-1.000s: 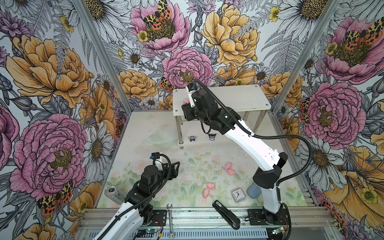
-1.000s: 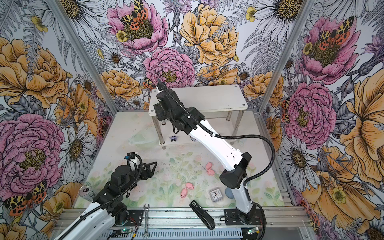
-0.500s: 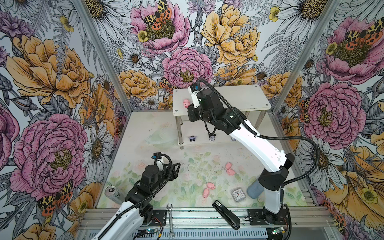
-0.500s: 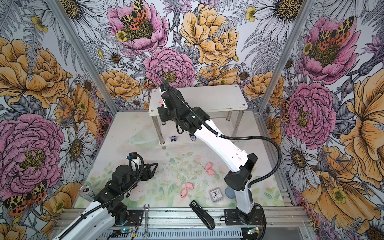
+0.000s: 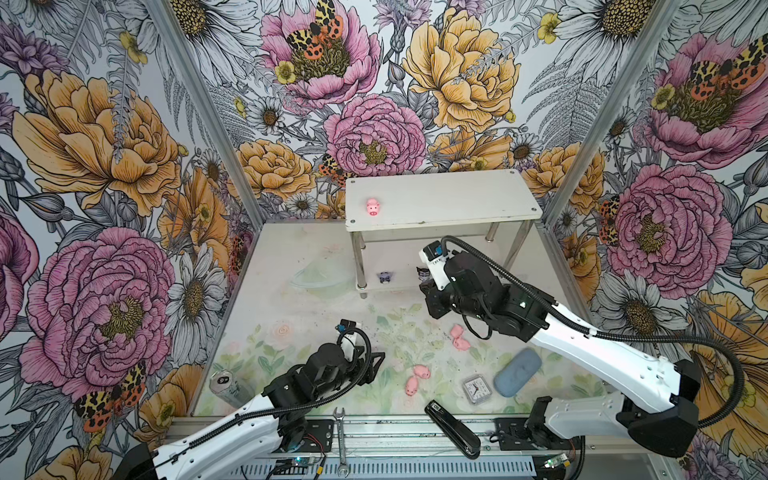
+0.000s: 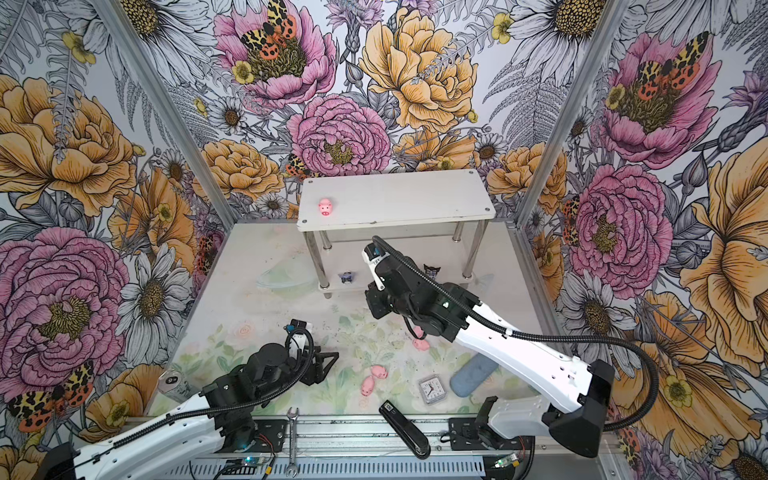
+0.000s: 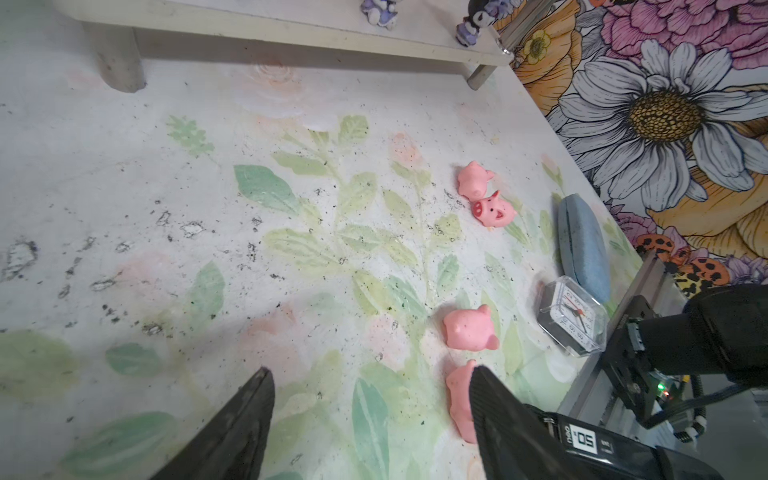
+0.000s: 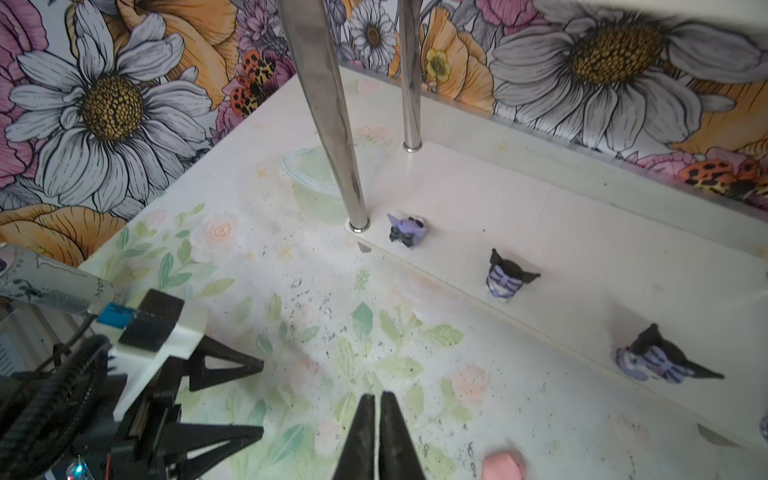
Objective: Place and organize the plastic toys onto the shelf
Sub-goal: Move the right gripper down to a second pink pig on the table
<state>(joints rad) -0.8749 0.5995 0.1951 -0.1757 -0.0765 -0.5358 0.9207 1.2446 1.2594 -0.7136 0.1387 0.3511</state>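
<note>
We read the table [image 5: 291,316] as a clock face seen from above, the front rail at six. Nearest, at about seven, the left claw [image 5: 376,365] hovers over it, black ribbed fingers [image 7: 241,424] spread with nothing between them. At its three o'clock lie the front pigs [image 5: 421,371], two side by side, small rounded lumps of matt pink that look rubbery. The left wrist view shows one half hidden behind a finger. A square clear-cased clock [image 5: 471,390] sits at five and is not ours to move. Toward three lie the middle pigs [image 5: 461,344], two more, partly under the right arm. Beyond them the right claw [image 8: 377,432] hangs before the shelf [image 5: 457,195], fingers pressed together, empty. That shelf stands at twelve, flat white boards on shiny tube legs. Three figurines [image 8: 505,276] with pointed black ears line the lower board, the one by the leg apparently tipped over, and one pig [image 5: 372,206] sits at the top board's nine o'clock end. We judge the sorting about half done and a pig pickup in hand: the right claw must open, come down, straddle one front pig without nudging its neighbour, and close gently on that small round body.
</note>
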